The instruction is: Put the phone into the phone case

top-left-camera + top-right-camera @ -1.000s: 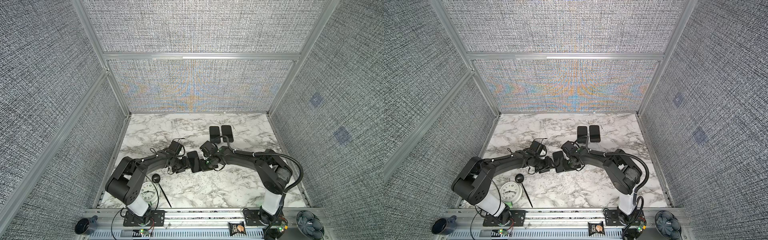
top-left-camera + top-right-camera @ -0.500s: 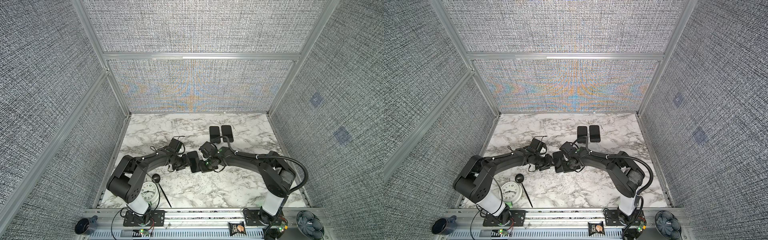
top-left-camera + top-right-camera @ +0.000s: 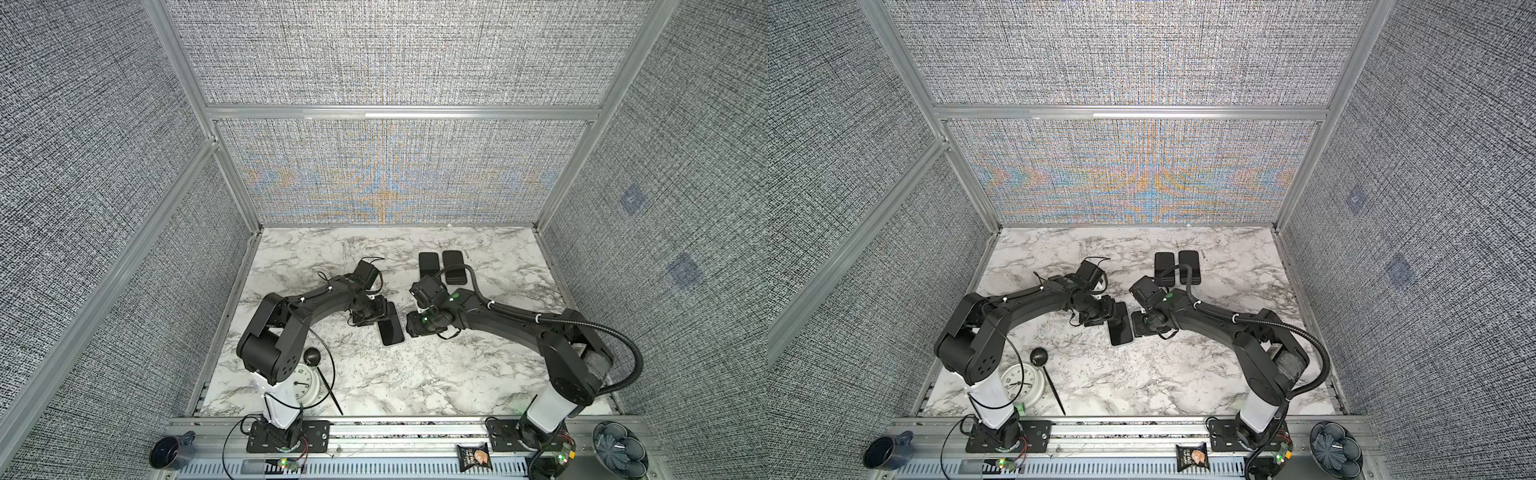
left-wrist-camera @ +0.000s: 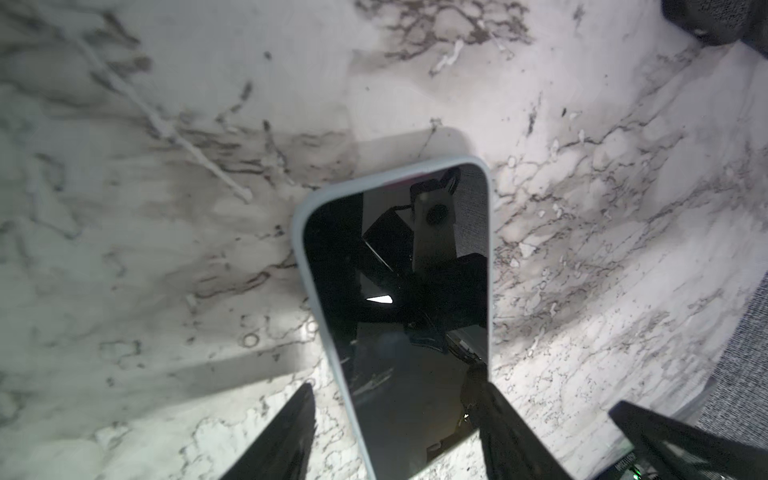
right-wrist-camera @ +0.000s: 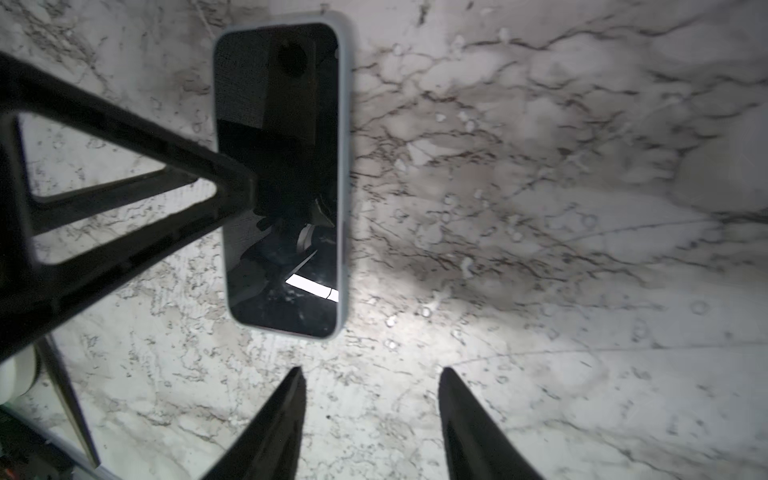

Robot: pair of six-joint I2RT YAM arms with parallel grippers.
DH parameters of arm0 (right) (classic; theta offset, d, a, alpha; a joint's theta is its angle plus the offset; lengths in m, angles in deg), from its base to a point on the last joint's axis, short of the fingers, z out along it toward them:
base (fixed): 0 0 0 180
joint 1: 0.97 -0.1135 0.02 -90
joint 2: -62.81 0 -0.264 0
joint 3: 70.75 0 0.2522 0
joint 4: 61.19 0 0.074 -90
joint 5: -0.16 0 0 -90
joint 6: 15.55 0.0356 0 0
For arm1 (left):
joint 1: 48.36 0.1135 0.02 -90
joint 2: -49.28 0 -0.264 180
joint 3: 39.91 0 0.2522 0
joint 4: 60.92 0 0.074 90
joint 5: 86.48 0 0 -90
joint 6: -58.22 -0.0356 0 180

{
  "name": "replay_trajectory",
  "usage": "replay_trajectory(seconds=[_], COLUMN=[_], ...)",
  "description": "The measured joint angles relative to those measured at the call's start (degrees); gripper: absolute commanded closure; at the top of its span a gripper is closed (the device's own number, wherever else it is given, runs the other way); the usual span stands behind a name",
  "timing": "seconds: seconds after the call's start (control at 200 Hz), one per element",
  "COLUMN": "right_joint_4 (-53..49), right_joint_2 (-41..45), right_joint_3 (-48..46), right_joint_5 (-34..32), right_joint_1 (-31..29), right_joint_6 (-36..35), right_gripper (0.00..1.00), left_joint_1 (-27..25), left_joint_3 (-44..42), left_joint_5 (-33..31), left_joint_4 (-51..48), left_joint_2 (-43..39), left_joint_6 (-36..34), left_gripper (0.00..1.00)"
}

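— Near the middle of the marble table (image 3: 457,374), how do the fingers (image 4: 291,432) of the left gripper (image 4: 395,415) stand?
— Well apart. They straddle the phone (image 4: 399,291) across its width; it lies flat, screen up. A strip of marble shows between one finger and the phone case (image 4: 302,249). The other finger overlaps the opposite edge; whether it touches, I cannot tell.
— And the right gripper (image 5: 374,399)?
— Its fingers (image 5: 465,424) are spread too, with only bare marble between them.
— Where is the phone from there?
— Seated inside the pale case, just left of those tips and apart from them, between the two grippers.
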Motion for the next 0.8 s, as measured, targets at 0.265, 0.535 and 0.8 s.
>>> replay_trajectory(seconds=[0.265,0.535,0.8], right_joint_4=[0.4,1.9,2.7], right_joint_2=[4.4,7.0,8.4], right_joint_3=[-4.8,-9.3,-9.8], right_joint_5=[-2.0,-2.4,-1.6], right_joint_1=[2.1,3.3,4.4], right_joint_6=[-2.3,-4.7,-6.3], right_gripper=[0.22,0.17,0.16], left_joint_1=[-3.4,-6.5,-8.6], left_joint_3=[5.2,12.1,20.3], left_joint_5=[-6.5,-12.3,-15.7], left_joint_4=[-6.7,-13.9,-20.6], left_joint_2=[2.4,5.4,12.5], left_joint_6=[2.7,6.8,10.1], left_gripper=[0.18,0.02,0.02])
